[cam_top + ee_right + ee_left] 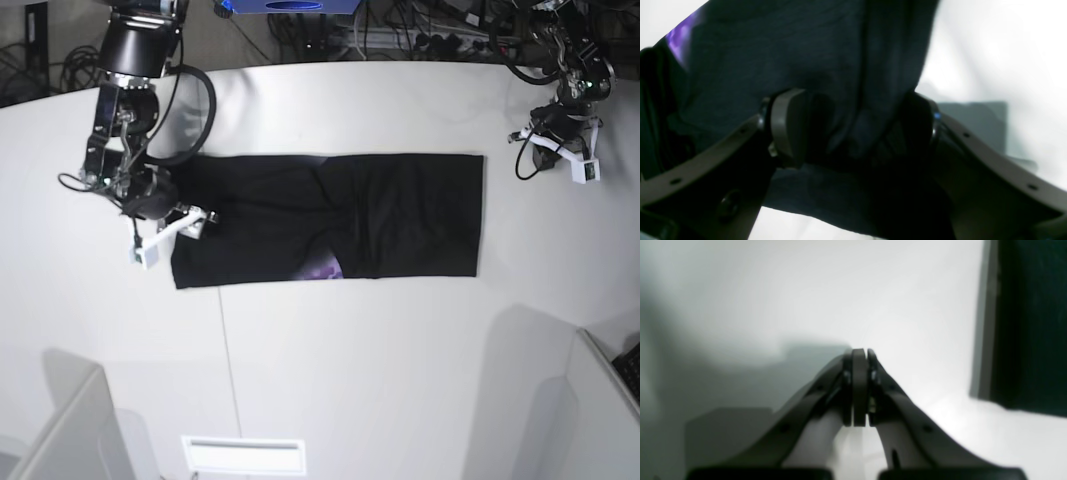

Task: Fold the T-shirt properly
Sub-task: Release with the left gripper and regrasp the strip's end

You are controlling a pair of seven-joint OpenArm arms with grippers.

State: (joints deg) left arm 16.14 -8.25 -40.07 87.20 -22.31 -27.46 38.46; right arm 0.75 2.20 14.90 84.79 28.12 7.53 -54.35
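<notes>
In the left wrist view, the left gripper (pixel 860 355) has its two dark jaws pressed together with nothing between them, hanging over the bare white table (pixel 773 290). A dark edge of the T-shirt (pixel 1030 323) shows at the far right of this view, well apart from the jaws. In the right wrist view, the right gripper (pixel 853 123) has its jaws spread wide, and a bunched fold of the black T-shirt (pixel 800 53) sits between them; whether the pads actually pinch the cloth cannot be told. A small purple patch of the print shows at the upper left of the cloth. In the base view, the T-shirt (pixel 330 218) lies flat on the white table (pixel 350 380) as a long black rectangle, with a bit of purple print (pixel 322 270) showing at its near edge. The right gripper (pixel 178 222) is at the shirt's left end, on the cloth. The left gripper (pixel 560 140) is beyond the shirt's right end, apart from it, over bare table.
</notes>
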